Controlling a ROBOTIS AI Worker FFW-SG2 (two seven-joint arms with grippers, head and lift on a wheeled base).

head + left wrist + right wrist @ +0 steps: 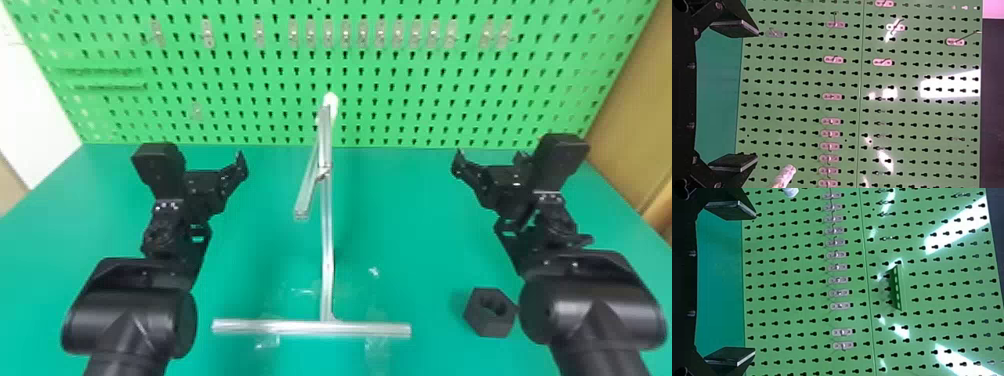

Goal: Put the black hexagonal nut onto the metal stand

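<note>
Two black arms (132, 320) are hovering above the bench (405, 230), flanking the metal stand (327, 250); the left claw (215, 172) and right claw (490, 161) are standing spread wide, empty.

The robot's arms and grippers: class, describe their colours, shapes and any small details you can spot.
The left arm and right arm are black, with thick, rounded, barrel-like sections and slimmer jointed parts dotted with small silvery screws. A boxy black block tops each wrist. The left gripper and right gripper each have two black fingers with flat, angular tips.
</note>
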